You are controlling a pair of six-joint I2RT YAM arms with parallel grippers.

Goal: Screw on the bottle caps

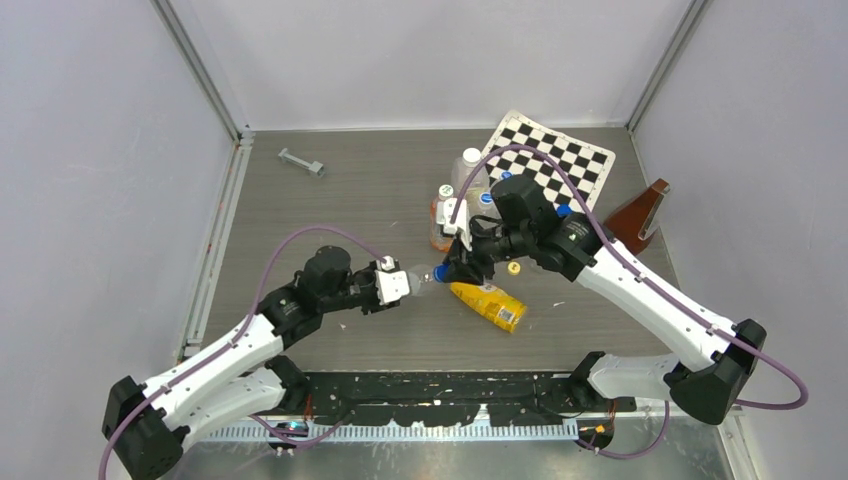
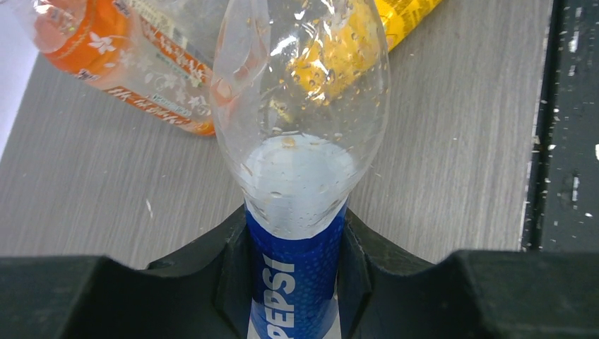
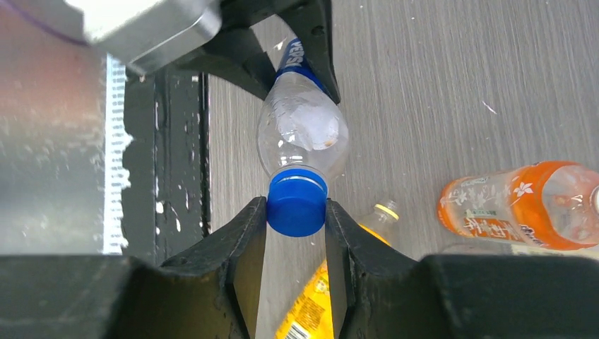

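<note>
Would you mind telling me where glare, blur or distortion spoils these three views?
Top external: even light, faint shadows, but the yellow cap is a speck. Left wrist: the Pepsi bottle glints and warps the yellow bottle behind. Right wrist: the blue cap is sharp; the picture's left edge is blurred.

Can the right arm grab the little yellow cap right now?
Probably not yet. The yellow cap sits uncovered close beside that arm, but the right pincer is shut on the blue cap atop the Pepsi bottle, so it would need to let go first.
</note>
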